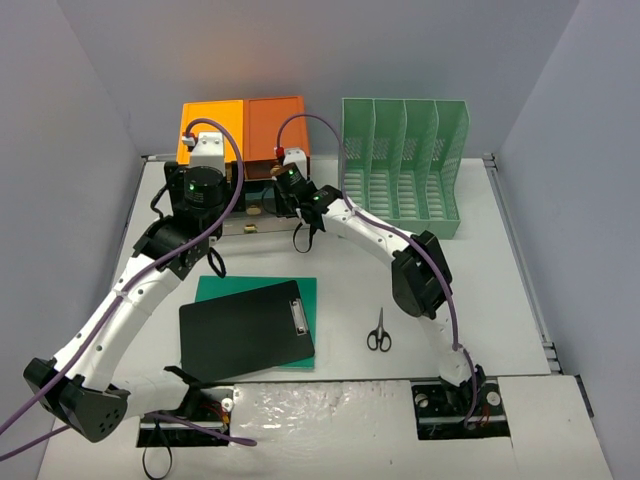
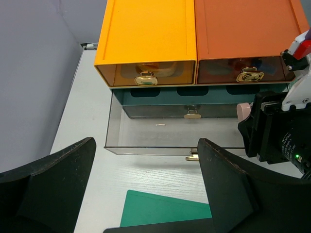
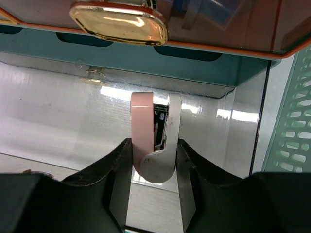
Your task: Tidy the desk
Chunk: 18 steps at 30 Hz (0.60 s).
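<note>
The white desk [image 1: 520, 300] fills the space between the grey walls. Toward its near-left corner, a black clipboard [image 1: 245, 330] lies on a green mat [image 1: 225, 288]. Above the far edge, the left gripper [image 2: 146, 160] hovers with fingers wide apart and nothing between them, over the open clear drawer [image 2: 146, 131] of the orange-topped drawer unit [image 1: 243, 125]. The right gripper [image 3: 154, 155] is clamped on a small pink and white stapler [image 3: 146, 126] at that drawer's right end. Scissors [image 1: 379, 332] lie right of the mat, and a green file rack [image 1: 405, 165] with 4 slots stands at the far-right corner.
</note>
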Motion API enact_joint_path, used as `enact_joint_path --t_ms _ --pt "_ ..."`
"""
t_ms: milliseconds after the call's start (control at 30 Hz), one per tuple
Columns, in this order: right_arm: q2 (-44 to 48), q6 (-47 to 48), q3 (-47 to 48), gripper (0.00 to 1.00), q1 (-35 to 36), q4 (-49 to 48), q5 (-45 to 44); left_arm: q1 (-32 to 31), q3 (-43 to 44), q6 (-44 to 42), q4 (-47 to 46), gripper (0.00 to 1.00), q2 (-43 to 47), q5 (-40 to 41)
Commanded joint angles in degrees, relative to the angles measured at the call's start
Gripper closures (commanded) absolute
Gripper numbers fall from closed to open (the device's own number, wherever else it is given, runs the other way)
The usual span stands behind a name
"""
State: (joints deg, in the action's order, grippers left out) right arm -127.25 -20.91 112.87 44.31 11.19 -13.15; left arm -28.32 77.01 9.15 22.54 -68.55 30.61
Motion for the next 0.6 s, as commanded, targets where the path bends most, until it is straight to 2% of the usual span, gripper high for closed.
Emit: enact_joint_path --t_ms 0,167,200,267,567 --pt "-0.22 1.02 0.58 1.0 0.42 -2.35 -0.33 0.6 1.39 -0.78 -2.79 0.17 1.38 1.35" --pt "-1.22 1.48 1.45 1.0 0.42 -2.49 -0.8 0.63 1.47 -1.23 -2.68 0.17 1.32 1.38" --pt "-1.25 1.48 1.48 0.98 0.42 -2.49 -0.9 0.56 1.62 -1.31 -2.75 0.17 1.32 1.45" --pt "-1.16 1.48 1.48 0.85 0.42 -2.49 -1.26 0.54 1.73 -1.5 -2.76 0.17 1.15 1.38" --pt "-0.54 2.18 2.17 0.49 0.42 -2.57 -1.89 0.54 2.09 -1.32 -2.95 0.17 0.71 1.04"
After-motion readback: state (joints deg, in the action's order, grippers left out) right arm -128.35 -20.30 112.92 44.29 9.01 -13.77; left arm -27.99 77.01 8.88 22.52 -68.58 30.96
